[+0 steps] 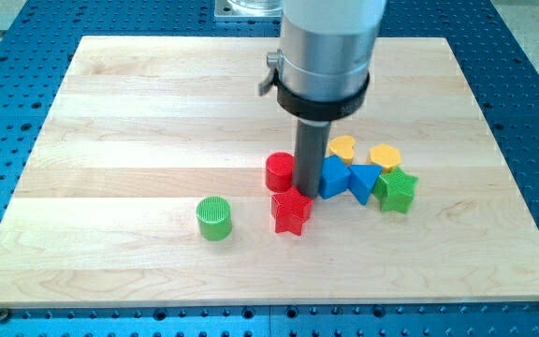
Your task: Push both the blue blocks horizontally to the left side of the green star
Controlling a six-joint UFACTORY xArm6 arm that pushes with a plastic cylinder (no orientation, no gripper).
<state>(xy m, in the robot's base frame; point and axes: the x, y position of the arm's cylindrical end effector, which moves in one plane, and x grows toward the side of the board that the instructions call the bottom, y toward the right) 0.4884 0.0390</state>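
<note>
Blue blocks number two (334, 176) (363, 182), beside one green star (398, 191), my tip (308, 195) touching the nearer.

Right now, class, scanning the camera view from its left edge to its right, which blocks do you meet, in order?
Green cylinder → red cylinder → red star → blue block → blue triangle → green star. The two yellow blocks overlap these in order, so they are left out.
</note>
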